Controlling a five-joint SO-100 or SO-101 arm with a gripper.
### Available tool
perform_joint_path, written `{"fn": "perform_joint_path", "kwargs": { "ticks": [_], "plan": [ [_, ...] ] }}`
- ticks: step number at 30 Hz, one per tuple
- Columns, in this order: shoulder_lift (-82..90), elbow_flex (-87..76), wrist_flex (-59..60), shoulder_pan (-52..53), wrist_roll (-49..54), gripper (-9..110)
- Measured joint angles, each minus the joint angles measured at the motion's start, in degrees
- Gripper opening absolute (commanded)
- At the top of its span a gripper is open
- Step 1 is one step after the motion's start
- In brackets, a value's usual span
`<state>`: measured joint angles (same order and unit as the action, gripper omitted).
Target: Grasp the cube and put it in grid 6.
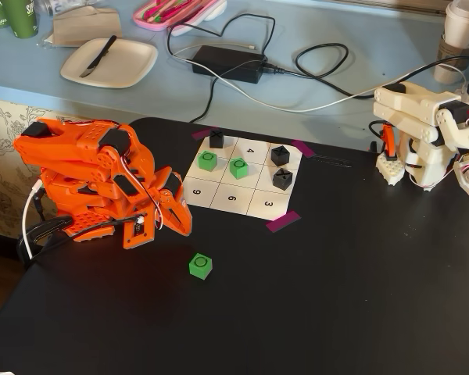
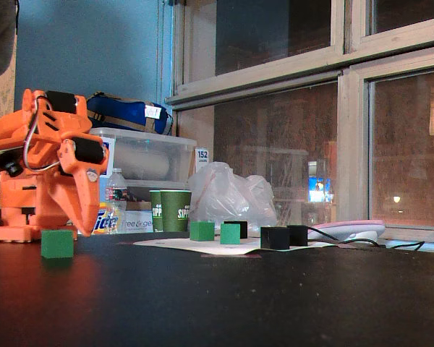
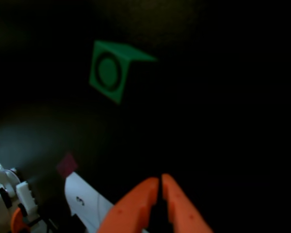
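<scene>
Closed and empty, my gripper (image 3: 160, 182) has its two orange fingers pressed tip to tip in the wrist view, with nothing between them. My arm (image 1: 102, 183) sits folded low at the left edge of the black table (image 1: 336, 297) in the high fixed view, the gripper tucked down near its base.

By my reading the task has not begun. The cube (image 1: 201, 266) I take to be mine is the green one lying loose on the bare table, well apart from the sheet (image 1: 242, 183) and a little way in front of my gripper. The wrist view shows it (image 3: 109, 72) ahead of my fingertips, its O mark facing the camera. In the low fixed view it (image 2: 57, 243) stands alone, just in front of my arm.

Grid 6 (image 1: 231, 198) is the middle cell of the near row in the high view, and it looks empty. Two other green cubes (image 1: 223, 164) and three black cubes (image 1: 281, 155) already occupy cells farther back, so those are none of my business.

Everything is left: open, reach to the cube, close on it, lift, carry it over to grid 6 and release. The cells on either side of 6 are free, so the drop should have room.
</scene>
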<state>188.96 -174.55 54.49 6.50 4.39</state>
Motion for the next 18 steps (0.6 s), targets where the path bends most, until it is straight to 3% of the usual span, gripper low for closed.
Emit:
{"fn": "perform_joint_path", "kwargs": {
  "ticks": [18],
  "plan": [
    [-0.5, 2.9, 4.3, 0.9, 1.8, 0]
  ]
}}
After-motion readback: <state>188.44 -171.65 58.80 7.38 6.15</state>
